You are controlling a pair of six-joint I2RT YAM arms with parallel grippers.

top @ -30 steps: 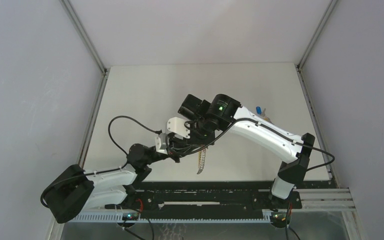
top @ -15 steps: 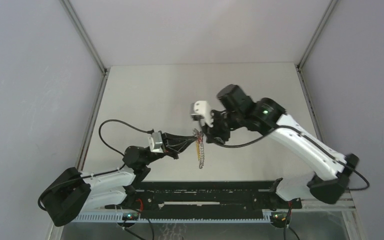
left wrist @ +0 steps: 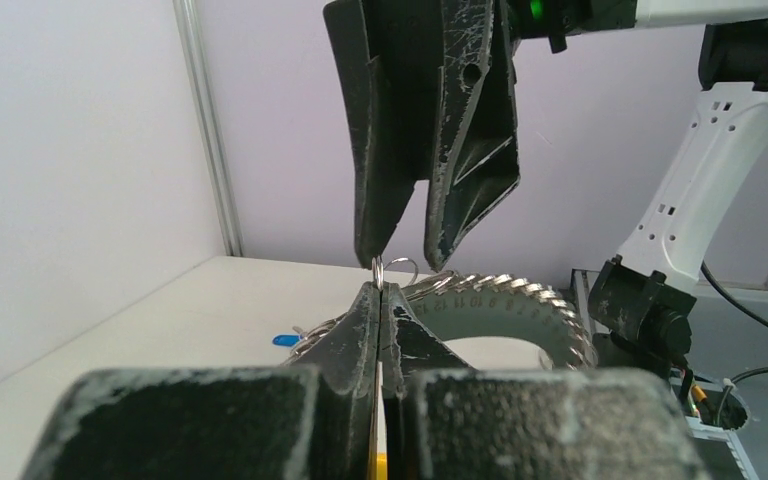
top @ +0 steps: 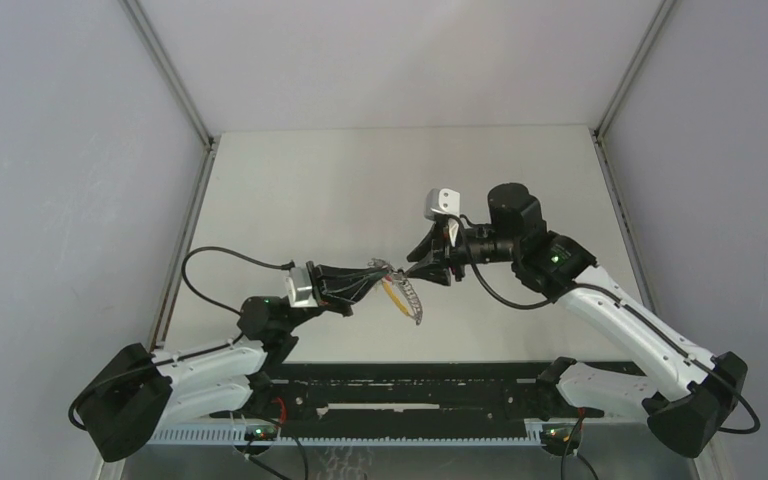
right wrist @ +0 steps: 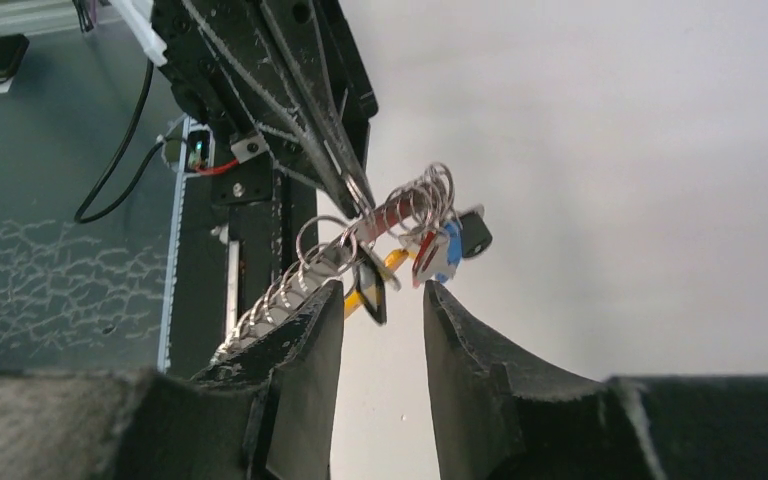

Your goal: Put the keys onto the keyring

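From above, we see the left gripper [top: 375, 273] reaching in from the near left corner. It is clamped tight on the top of the keyring [top: 412, 305], which hangs in the air over the near middle of the counter [top: 290, 190]. The keyring's grey and yellow loop droops below the fingertips. We judge it is held up like this so that it is steady and clear of the counter for the other arm to work on. The right gripper [top: 418, 268] comes in from the right edge with its tips aimed at the same spot, just beside the left one.

In the left wrist view, the left gripper's jaws are pressed together with a thin wire ring pinched at their tips. The right gripper hangs directly above, its jaws a little apart and holding nothing. The toothed grey loop curves away behind. A small blue piece [left wrist: 282, 340] lies on the counter farther off, and we cannot tell whether it is a key.

In the right wrist view, the right gripper's jaws stand partly open with a clear gap. The keys [right wrist: 438, 255] are red, blue, black and one black-rimmed, and they dangle from small wire rings beyond the tips. The black-rimmed one is nearest the gap. To us these keys look already threaded on. The right gripper seems free, we think, to fetch whatever is left.
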